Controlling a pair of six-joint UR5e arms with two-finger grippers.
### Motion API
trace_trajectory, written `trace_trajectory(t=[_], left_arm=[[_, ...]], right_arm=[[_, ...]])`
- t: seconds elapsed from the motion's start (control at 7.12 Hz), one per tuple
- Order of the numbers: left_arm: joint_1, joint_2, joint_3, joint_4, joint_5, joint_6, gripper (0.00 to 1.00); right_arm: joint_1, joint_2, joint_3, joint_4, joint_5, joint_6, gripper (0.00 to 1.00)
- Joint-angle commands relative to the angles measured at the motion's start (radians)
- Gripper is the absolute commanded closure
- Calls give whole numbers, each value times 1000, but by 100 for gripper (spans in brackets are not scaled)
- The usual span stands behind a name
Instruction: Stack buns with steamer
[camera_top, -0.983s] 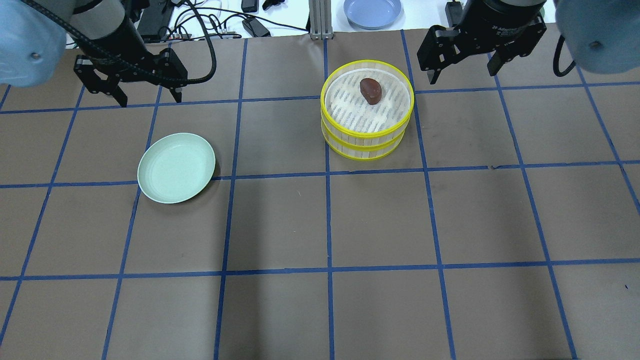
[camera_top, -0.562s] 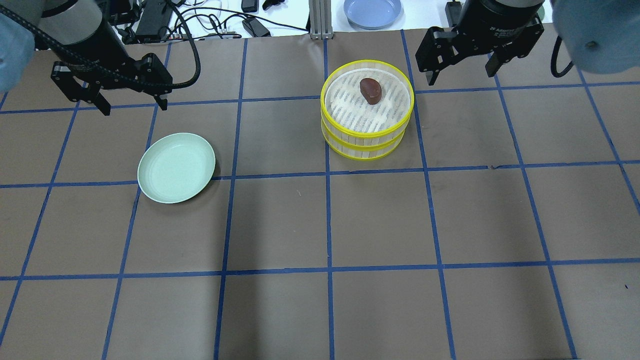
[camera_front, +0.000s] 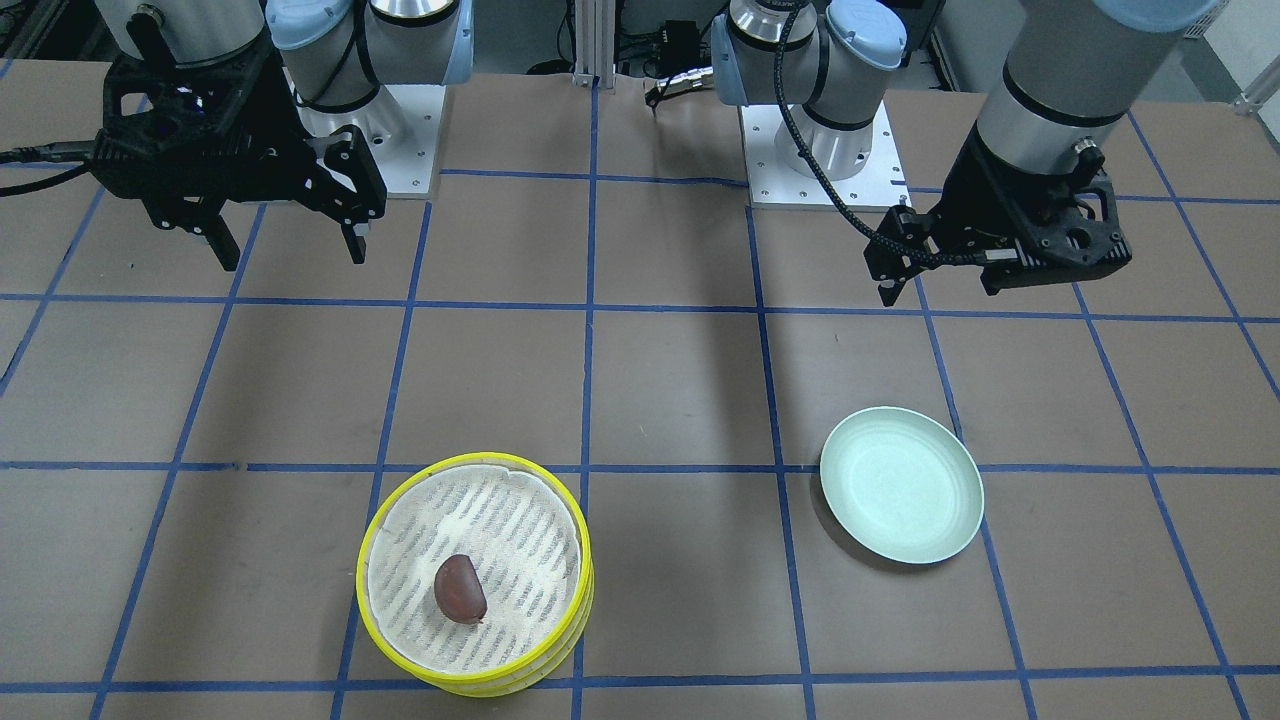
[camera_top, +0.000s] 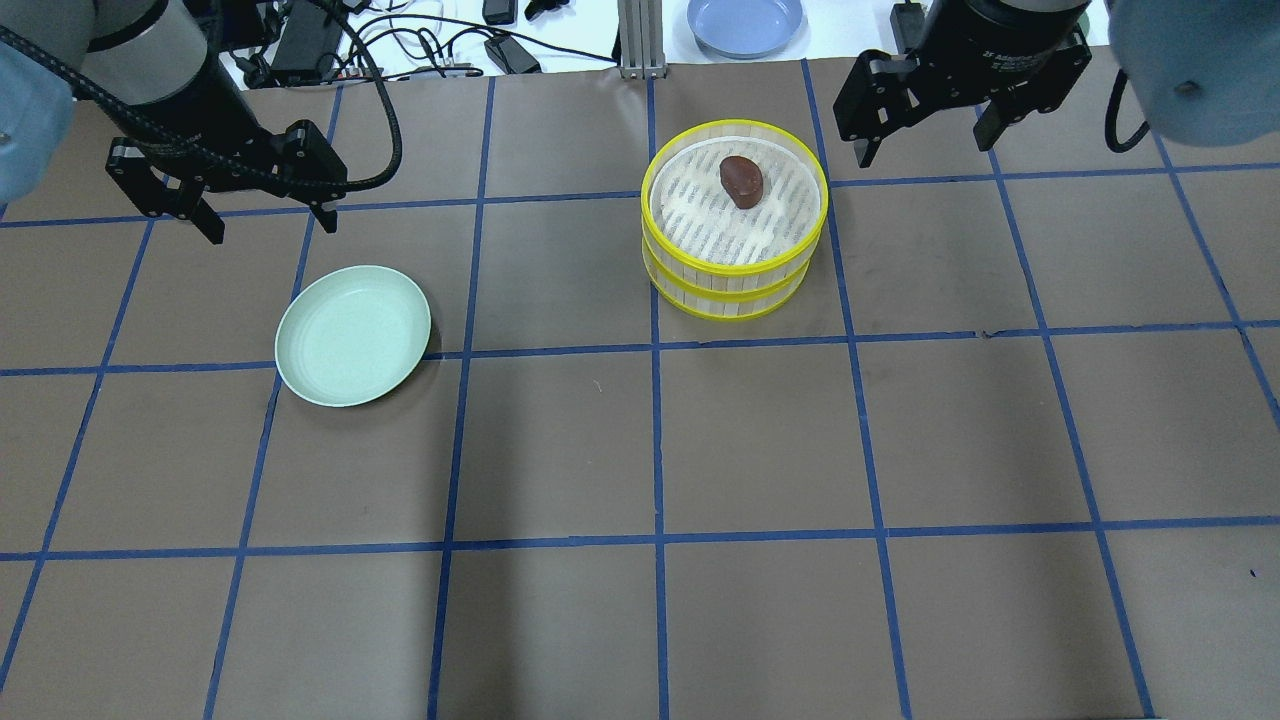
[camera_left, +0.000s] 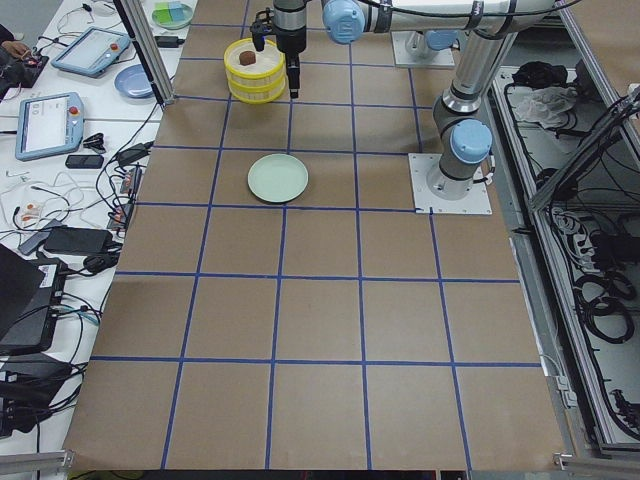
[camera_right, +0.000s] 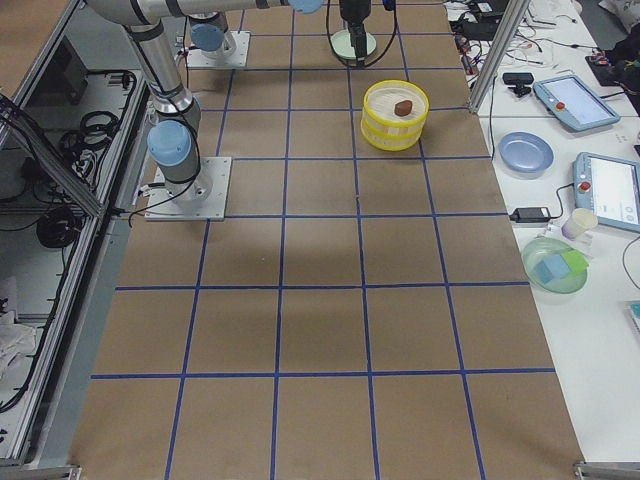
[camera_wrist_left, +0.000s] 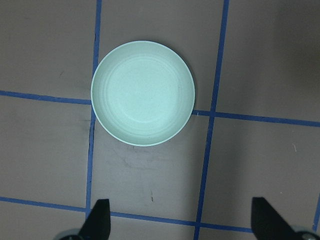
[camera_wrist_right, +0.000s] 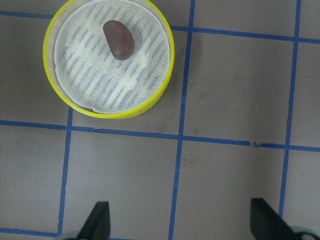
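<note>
A steamer of two stacked yellow-rimmed trays (camera_top: 700, 235) stands at the table's far middle. The dark reddish-brown bun (camera_top: 741, 181) lies on the white liner of the top tray. It also shows in the right wrist view (camera_wrist_right: 118, 39) and the front view (camera_front: 460, 589). The pale cream-yellow bun is out of view. My left gripper (camera_top: 270, 222) is open and empty, hovering above the table just behind the pale green plate (camera_top: 353, 335). My right gripper (camera_top: 922, 148) is open and empty, raised to the right of the steamer (camera_wrist_right: 100, 85).
The green plate (camera_wrist_left: 143, 93) holds nothing and lies left of the middle. A blue plate (camera_top: 745, 22), cables and power bricks lie on the white bench beyond the table's far edge. Blue tape lines grid the brown table.
My left gripper has moved left and slightly nearer the green plate. My right gripper has barely shifted. The steamer, bun and plate have not moved.
</note>
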Motion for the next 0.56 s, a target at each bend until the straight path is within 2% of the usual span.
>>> trace_trajectory(t=[0.0, 0.42], left_arm=[[2, -3, -6, 11, -25, 3, 0], [10, -3, -16, 12, -21, 13, 0]], right_arm=[[0, 1, 1, 0, 0, 0, 0], [0, 3, 1, 0, 1, -1, 0]])
